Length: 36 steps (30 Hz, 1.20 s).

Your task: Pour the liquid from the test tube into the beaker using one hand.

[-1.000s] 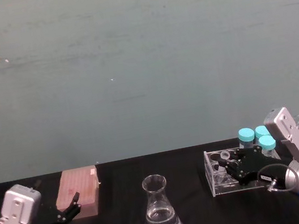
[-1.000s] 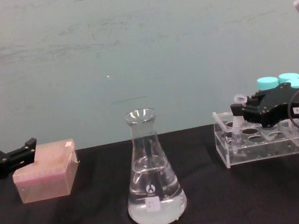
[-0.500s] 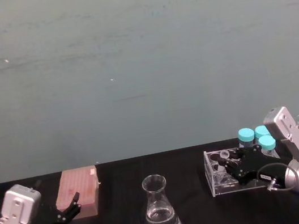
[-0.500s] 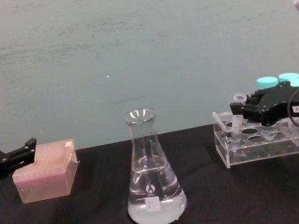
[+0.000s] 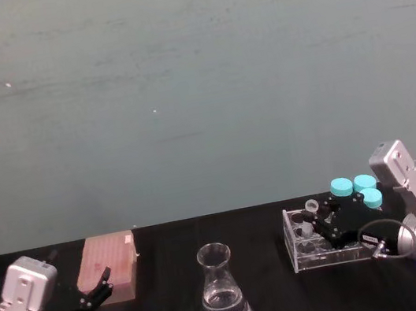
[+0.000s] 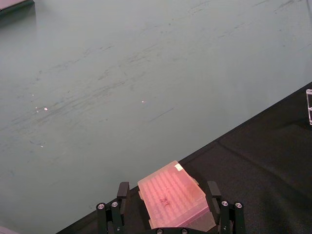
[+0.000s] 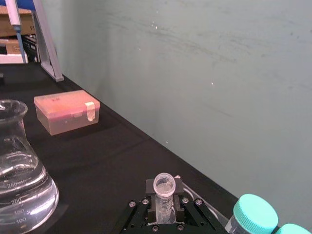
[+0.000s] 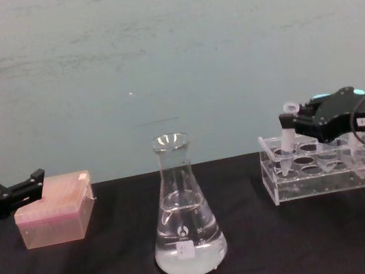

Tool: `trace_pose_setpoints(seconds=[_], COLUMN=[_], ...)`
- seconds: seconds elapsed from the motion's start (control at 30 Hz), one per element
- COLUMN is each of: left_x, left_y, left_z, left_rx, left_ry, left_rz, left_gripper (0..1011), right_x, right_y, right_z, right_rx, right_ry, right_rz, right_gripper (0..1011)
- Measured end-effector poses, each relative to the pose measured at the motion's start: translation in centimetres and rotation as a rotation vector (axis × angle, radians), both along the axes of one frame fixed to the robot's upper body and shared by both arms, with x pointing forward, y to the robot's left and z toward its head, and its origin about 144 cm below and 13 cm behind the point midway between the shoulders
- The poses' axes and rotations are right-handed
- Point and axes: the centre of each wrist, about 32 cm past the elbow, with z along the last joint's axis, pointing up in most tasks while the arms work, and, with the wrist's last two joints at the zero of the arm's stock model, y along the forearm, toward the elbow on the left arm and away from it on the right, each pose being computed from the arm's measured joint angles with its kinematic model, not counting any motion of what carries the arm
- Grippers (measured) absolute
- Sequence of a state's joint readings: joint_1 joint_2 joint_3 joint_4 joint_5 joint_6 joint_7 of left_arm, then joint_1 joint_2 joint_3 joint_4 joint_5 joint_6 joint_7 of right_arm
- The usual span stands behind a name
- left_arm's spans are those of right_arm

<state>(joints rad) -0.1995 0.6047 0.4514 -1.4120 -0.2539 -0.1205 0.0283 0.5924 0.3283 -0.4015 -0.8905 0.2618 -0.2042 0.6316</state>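
Note:
The test tube [image 8: 288, 140], small and clear with a whitish rim, stands upright between the fingers of my right gripper [image 8: 289, 124], which is shut on it just below the rim. Its lower end hangs at the top of the clear rack [image 8: 325, 180], at the rack's left end. The right wrist view looks down into the open mouth of the test tube [image 7: 164, 191], clamped by the right gripper [image 7: 165, 202]. Whether the tube holds liquid I cannot tell. The beaker [image 8: 186, 223], a conical flask, stands at the table's middle with clear liquid [image 8: 191, 255] in its base. My left gripper [image 8: 8, 166] is open at the far left.
A pink translucent box [image 8: 55, 209] sits beside the left gripper [image 6: 167, 191]. Larger tubes with teal caps [image 5: 355, 188] stand in the rack [image 5: 319, 247] behind the right gripper [image 5: 320, 220]. Black cloth lies bare between the beaker [image 5: 222, 297] and the rack.
My right gripper has risen, drawing the test tube upward out of its rack hole. The left arm and the beaker have not moved.

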Motion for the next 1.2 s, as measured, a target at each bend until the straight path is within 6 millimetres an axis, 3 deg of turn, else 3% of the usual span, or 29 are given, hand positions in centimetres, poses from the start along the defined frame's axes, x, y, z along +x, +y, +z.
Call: trace_pose_setpoints(seconds=[0.73,1.2], left_x=[0.0,0.0], left_y=[0.0,0.0], left_z=[0.0,0.0], left_rx=[0.0,0.0], left_ry=[0.0,0.0], left_rz=[0.0,0.0], left_gripper=[1000,1000], right_x=[-0.1,0.5], right_y=[-0.6,0.4], right_z=[2.8,3.8], right_rx=[0.042,-0.006], right_ry=[-0.078,-0.15], right_rz=[0.02,0.037], right_gripper=[202,202])
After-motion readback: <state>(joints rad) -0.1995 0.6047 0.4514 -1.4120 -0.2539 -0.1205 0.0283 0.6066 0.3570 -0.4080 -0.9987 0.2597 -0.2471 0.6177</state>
